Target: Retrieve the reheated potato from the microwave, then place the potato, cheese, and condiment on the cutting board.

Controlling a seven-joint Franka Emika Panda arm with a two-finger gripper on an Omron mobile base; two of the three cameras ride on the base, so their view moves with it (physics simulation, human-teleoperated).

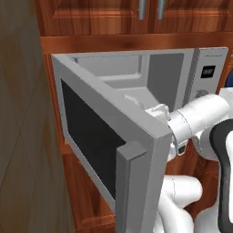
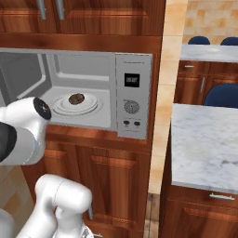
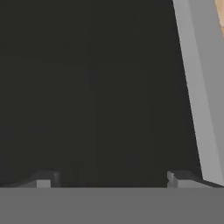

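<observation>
While the microwave (image 1: 136,86) door (image 1: 91,136) hung swung out to the left, its dark glass window facing away from the cavity, my forearm reached in behind it, and my pincer (image 3: 109,179) pointed straight at the inner side of that dark pane, close up, with the door's grey frame running down the right of my hand view. My two finger tips (image 3: 43,178) stood spread wide apart with nothing between them; I was pinching nothing.

Further right, from my right base camera, the cavity lay open and lit. The potato (image 2: 76,98) sat in the middle of the round white turntable plate (image 2: 93,106) on the cavity floor, clear of the walls. Right of the cavity was the control panel (image 2: 132,95) with its display and round knob, and beyond that a pale stone bench (image 2: 204,139) stood well apart. I could not see the cheese, the condiment or the cutting board from there.

I judged the potato to be firm and fairly light, with a rough skin that should not slip, though being reheated it could be softer than it looked. I reckoned the best hold was across its short width from above, pressing gently so it neither rolled on the smooth plate nor got crushed.
</observation>
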